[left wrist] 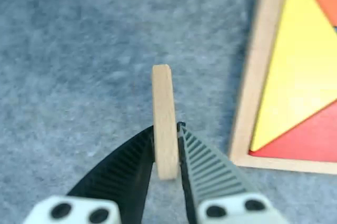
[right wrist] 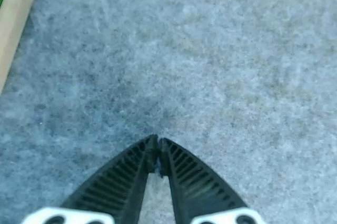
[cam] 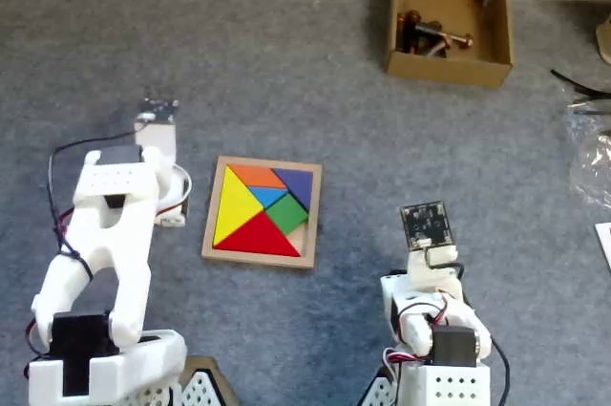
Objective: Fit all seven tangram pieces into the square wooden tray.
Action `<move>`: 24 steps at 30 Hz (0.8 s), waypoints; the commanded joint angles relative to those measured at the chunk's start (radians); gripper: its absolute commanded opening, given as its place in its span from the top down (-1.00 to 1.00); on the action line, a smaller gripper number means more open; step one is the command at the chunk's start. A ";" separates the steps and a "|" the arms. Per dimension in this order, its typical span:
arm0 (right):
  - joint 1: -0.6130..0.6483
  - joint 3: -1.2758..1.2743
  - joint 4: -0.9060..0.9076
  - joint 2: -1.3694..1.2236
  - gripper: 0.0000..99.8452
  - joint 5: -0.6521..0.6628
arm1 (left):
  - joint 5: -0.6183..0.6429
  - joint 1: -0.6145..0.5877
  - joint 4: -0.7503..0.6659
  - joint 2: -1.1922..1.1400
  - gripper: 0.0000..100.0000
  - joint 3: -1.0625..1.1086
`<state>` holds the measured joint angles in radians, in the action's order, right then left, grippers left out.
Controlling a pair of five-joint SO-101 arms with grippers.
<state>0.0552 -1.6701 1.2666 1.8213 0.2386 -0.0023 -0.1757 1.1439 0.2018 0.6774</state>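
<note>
On the left of the grey table (cam: 372, 119), the left tool (left wrist: 167, 129) is clamped on a flat wooden piece (left wrist: 162, 103) held upright on edge, its ribbed fingers (left wrist: 205, 166) pressing both faces. Seen edge-on, the piece's face colour cannot be told. Just beside it, apart from the piece, lies the square wooden tray (left wrist: 251, 87), with a strip of table between them. Inside the tray sit a yellow triangle (cam: 234, 207), a red triangle (cam: 260, 236), an orange piece (cam: 256, 175), a small blue piece (cam: 268, 197), a green piece (cam: 286, 214) and a purple piece (cam: 298, 184), with what looks like a bare wooden gap (cam: 302, 234) by the right rim. Farther right, the right tool (right wrist: 158, 142) is pinched shut on nothing over bare table, the tray's corner off to its side. At the far right back stands a cardboard box (cam: 449, 24).
</note>
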 commanded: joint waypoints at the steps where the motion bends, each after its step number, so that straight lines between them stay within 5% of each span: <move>1: 0.013 -0.099 -0.022 0.005 0.99 -0.008 | -0.011 0.064 0.011 0.002 0.96 -0.047; 15: 0.013 -0.099 -0.022 0.005 0.99 -0.008 | -0.020 0.240 0.123 0.002 0.99 -0.156; 24: 0.013 -0.099 -0.022 0.005 0.99 -0.008 | -0.164 0.410 0.169 0.002 0.99 -0.194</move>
<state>0.0552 -1.6701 1.2666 1.8213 0.2386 -0.1327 0.1741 1.3065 0.2018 0.5317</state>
